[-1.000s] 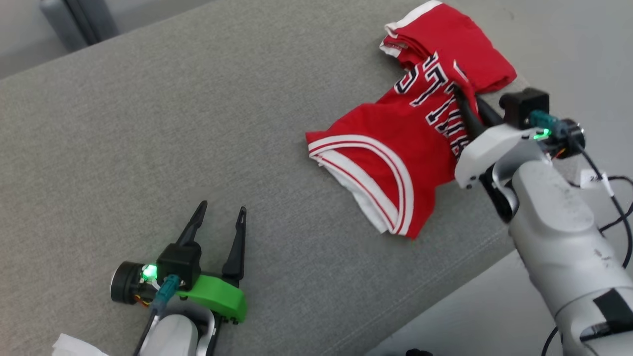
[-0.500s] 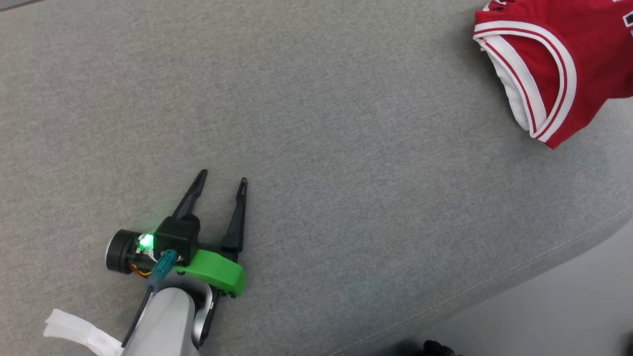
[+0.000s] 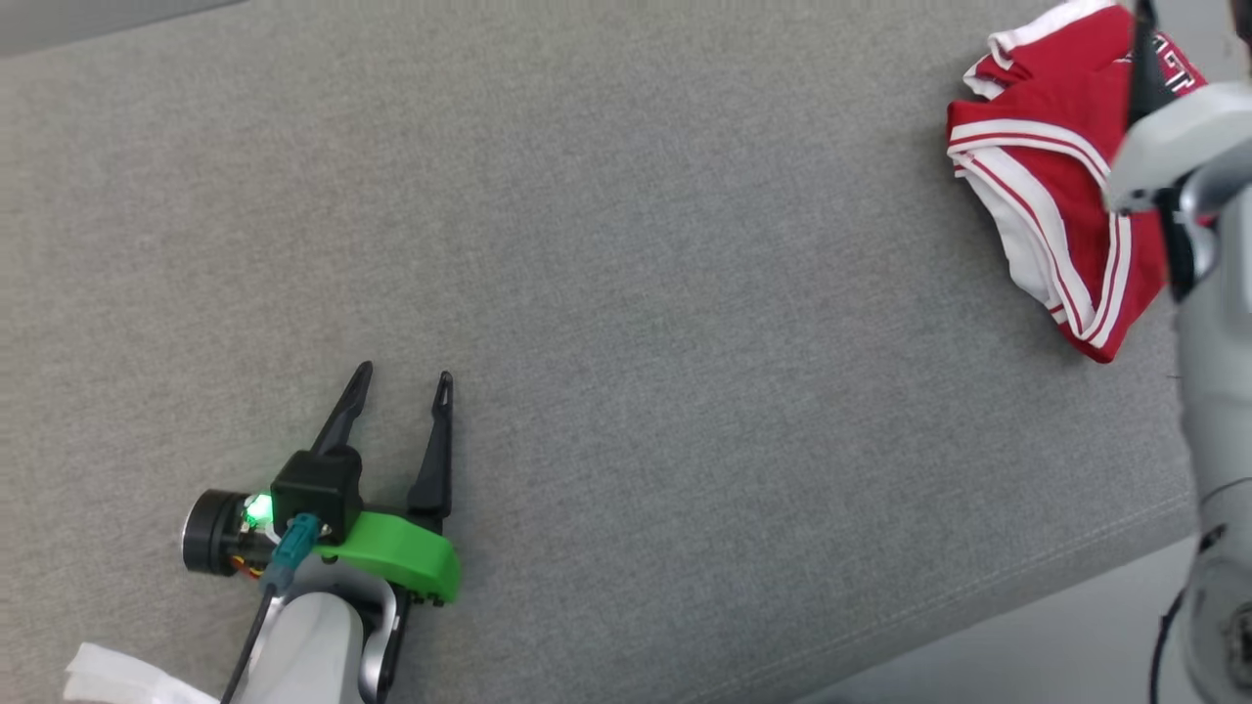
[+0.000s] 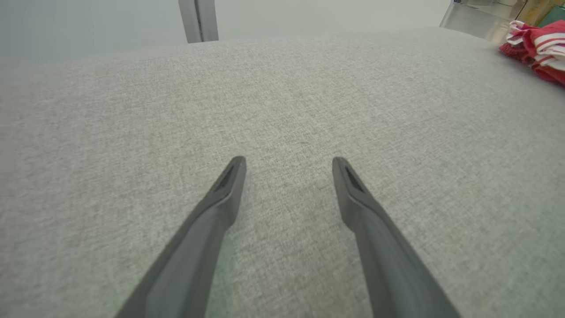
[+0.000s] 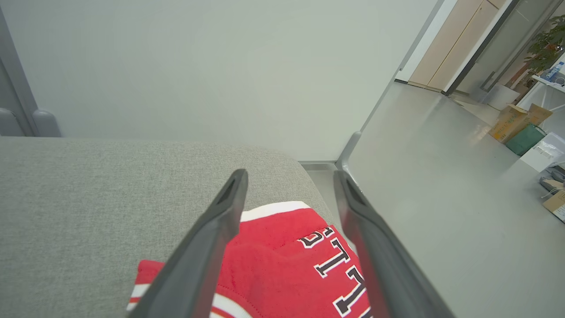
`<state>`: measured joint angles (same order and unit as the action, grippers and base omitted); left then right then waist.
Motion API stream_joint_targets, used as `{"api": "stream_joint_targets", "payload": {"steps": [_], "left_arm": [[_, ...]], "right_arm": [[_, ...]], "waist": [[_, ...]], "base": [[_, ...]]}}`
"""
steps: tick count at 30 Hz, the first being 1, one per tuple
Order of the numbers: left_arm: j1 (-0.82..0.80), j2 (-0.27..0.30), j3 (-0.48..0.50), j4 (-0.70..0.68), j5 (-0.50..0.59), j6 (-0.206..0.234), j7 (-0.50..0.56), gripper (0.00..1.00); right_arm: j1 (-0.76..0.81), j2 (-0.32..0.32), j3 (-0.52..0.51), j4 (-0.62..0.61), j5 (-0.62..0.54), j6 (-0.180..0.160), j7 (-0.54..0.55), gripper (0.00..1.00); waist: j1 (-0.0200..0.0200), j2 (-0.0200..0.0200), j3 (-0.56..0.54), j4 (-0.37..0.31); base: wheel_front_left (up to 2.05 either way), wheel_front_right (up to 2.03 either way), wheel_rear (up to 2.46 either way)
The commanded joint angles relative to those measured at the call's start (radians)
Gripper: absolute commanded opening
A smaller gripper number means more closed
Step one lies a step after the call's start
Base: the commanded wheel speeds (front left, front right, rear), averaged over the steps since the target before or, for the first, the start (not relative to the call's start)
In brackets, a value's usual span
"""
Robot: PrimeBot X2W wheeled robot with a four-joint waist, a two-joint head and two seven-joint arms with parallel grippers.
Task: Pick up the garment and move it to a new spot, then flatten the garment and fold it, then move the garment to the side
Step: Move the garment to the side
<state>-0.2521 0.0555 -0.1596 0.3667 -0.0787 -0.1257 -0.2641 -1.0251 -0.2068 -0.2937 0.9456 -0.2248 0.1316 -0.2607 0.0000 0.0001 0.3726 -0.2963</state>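
Garment (image 3: 1037,186) is bunched at cushion (image 3: 685,293) edge; right gripper (image 5: 290,174) and left gripper (image 3: 403,374) are spread wide, empty; garment could be snagged and dragged off.

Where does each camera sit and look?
Head view: up on the head, looking down at the grey cushion; left gripper and right forearm show.
Left wrist view: low over the cushion, looking along its own open fingers.
Right wrist view: above the red garment, looking past right gripper toward the wall.
All three share the garment.
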Motion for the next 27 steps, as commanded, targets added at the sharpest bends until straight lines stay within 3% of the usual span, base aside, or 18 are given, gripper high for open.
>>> {"api": "stream_joint_targets", "payload": {"steps": [1,6,11,27], "left_arm": [[0.016,0.003,0.012,-0.003,-0.012,0.008,0.000,1.00],[0.038,-0.002,0.048,-0.012,-0.024,0.029,0.000,1.00],[0.049,-0.003,0.080,-0.018,-0.042,0.044,0.000,1.00],[0.149,-0.003,0.135,-0.009,-0.088,0.077,0.000,1.00]], "right_arm": [[0.031,0.025,0.019,-0.045,0.029,-0.002,-0.004,1.00],[0.145,0.099,0.122,-0.197,0.157,-0.002,-0.005,1.00],[0.265,0.121,0.175,-0.284,0.251,-0.002,-0.005,1.00],[0.625,0.153,0.222,-0.410,0.307,-0.002,-0.005,1.00]], "waist": [[0.0000,-0.0001,-0.047,0.012],[0.0000,-0.0001,-0.100,0.050],[0.0000,-0.0001,-0.143,0.108],[0.0000,-0.0001,-0.286,0.253]], "base": [[0.00,0.00,0.00],[0.00,0.00,0.00],[0.00,0.00,0.00],[0.00,0.00,0.00]]}}
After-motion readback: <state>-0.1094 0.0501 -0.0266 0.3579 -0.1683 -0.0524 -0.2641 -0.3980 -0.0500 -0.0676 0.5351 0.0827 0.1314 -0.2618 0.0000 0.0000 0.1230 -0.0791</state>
